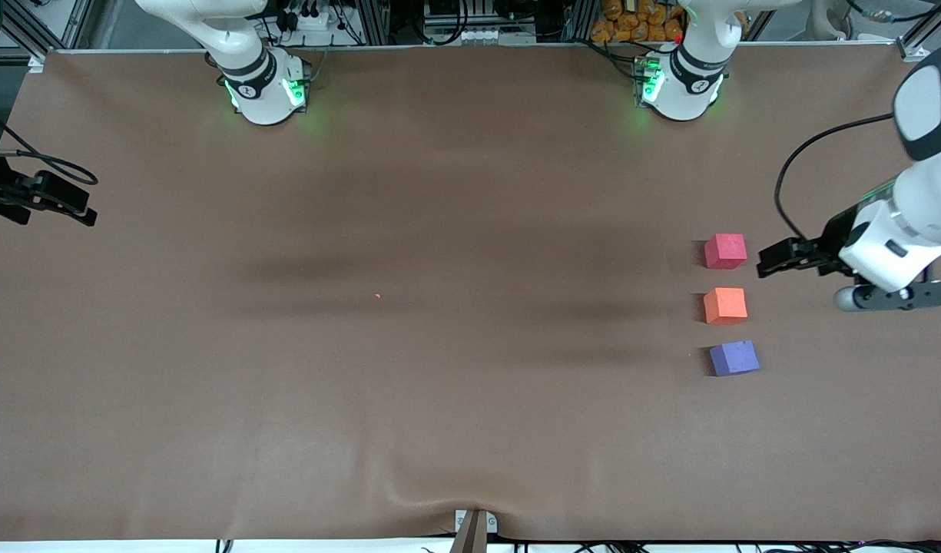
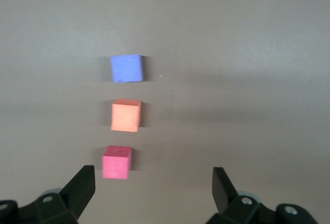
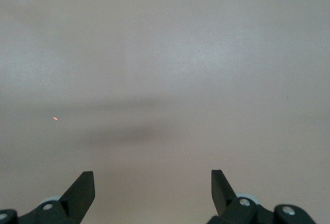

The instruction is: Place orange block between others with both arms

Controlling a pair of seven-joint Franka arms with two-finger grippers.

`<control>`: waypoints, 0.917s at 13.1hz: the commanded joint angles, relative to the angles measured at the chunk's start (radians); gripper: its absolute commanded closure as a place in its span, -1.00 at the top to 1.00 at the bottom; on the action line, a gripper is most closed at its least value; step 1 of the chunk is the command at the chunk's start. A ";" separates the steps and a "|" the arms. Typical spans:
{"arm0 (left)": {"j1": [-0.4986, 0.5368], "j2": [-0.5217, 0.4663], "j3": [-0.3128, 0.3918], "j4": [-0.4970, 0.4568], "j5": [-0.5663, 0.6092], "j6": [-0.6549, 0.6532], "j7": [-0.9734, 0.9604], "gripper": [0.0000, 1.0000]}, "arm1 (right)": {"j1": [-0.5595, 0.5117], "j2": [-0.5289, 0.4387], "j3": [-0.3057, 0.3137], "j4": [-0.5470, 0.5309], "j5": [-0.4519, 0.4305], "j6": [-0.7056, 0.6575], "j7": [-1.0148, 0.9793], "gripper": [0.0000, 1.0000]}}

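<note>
Three small cubes lie in a row on the brown table toward the left arm's end. The orange block [image 1: 725, 306] [image 2: 126, 116] sits in the middle, with small gaps to both others. The pinkish-red cube [image 1: 725, 251] [image 2: 117, 162] is farther from the front camera, and the purple-blue cube [image 1: 733, 358] [image 2: 127, 68] is nearer to it. My left gripper [image 1: 767, 259] [image 2: 153, 183] hangs open and empty high above the table, off the row. My right gripper [image 1: 86, 206] [image 3: 153, 183] is open and empty over bare table at the right arm's end.
A tiny orange speck [image 1: 378, 296] [image 3: 55, 118] lies near the table's middle. The two arm bases [image 1: 266, 92] [image 1: 681, 88] stand along the edge farthest from the front camera. A small clamp [image 1: 475, 526] sits on the nearest edge, where the table cover wrinkles.
</note>
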 commanded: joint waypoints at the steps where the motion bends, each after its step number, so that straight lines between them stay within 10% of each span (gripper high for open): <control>1: -0.008 -0.003 -0.018 0.067 0.055 -0.071 -0.009 1.00 | 0.019 0.000 -0.003 -0.003 -0.009 0.005 0.011 1.00; 12: -0.001 -0.176 -0.043 0.044 0.023 -0.154 -0.013 1.00 | 0.020 0.000 -0.003 -0.004 -0.009 0.005 0.011 1.00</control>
